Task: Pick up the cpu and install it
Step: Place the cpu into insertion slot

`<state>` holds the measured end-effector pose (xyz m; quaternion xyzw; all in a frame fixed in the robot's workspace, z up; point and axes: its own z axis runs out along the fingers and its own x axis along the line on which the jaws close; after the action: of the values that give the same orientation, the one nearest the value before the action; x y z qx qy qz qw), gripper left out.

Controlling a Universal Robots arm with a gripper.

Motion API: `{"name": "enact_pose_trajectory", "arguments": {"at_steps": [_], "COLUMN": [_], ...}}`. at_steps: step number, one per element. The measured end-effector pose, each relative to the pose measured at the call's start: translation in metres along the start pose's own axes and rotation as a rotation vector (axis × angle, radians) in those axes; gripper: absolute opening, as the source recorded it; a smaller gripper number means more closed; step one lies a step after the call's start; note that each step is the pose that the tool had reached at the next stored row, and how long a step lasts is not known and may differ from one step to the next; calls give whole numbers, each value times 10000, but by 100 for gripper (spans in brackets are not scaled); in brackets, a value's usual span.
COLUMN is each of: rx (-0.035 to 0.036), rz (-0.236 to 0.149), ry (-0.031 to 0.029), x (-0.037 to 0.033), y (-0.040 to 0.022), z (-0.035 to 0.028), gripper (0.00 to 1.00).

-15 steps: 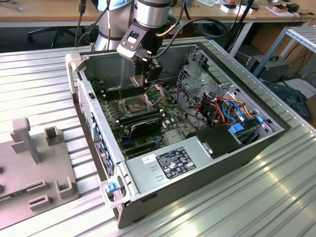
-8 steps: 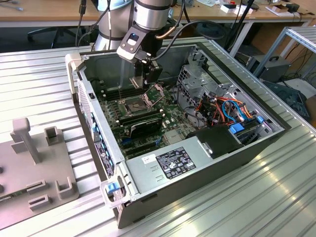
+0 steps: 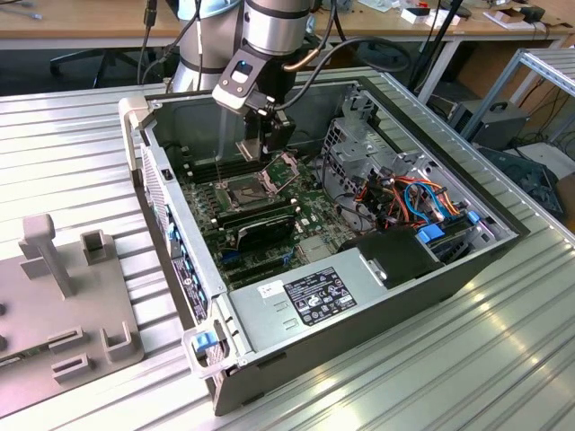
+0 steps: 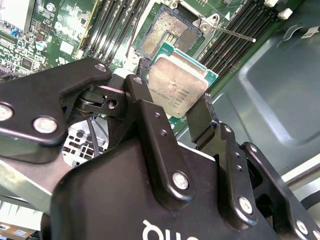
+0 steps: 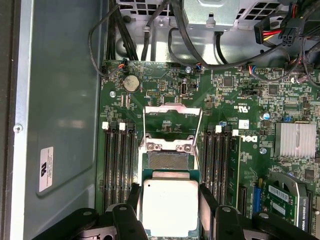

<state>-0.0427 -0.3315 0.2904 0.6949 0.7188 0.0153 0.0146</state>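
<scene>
Hung inside the open computer case [image 3: 467, 269] in the exterior view, with the gripper [image 3: 267, 148] between the case walls and over the green motherboard [image 3: 301, 211]. Pinched the cpu [image 4: 177, 85] between two black fingers [image 4: 147, 117], one pressed on each of two opposite edges, the silver lid turned toward both wrist cameras. Held it above the board, not yet seated. Hovered just beside the open socket [image 5: 167, 160] in the first wrist view, overlapping the socket's near edge there and leaving most of the field of gold contacts bare. Showed the socket's metal load plate [image 5: 172, 117] swung up and back, and its thin lever [image 4: 227, 32] released and sticking out to one side. Showed rows of black memory slots [image 5: 117, 165] flanking the socket on both sides, a round coin battery [image 5: 131, 83] beyond the load plate, and a finned silver heat sink [image 5: 296, 139] well apart from the socket. Showed also, in the exterior view, orange and blue cables [image 3: 418, 193] and a power supply [image 3: 310, 301] inside the case, the ribbed metal table [image 3: 72, 117] under it, and a grey fixture [image 3: 54, 260] standing on the table at the exterior view's left.
</scene>
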Motion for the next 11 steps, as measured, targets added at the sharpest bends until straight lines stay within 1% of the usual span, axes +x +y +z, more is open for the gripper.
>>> {"name": "enact_pose_trajectory", "arguments": {"at_steps": [3, 5, 8, 11], "rx": [0, 0, 1, 1], "rz": [4, 7, 12, 19], "ry": [1, 0, -1, -1], "x": [0, 0, 0, 0], "y": [-1, -2, -4, -6], "z": [16, 38, 101, 139], "gripper": [55, 55, 55, 55]}}
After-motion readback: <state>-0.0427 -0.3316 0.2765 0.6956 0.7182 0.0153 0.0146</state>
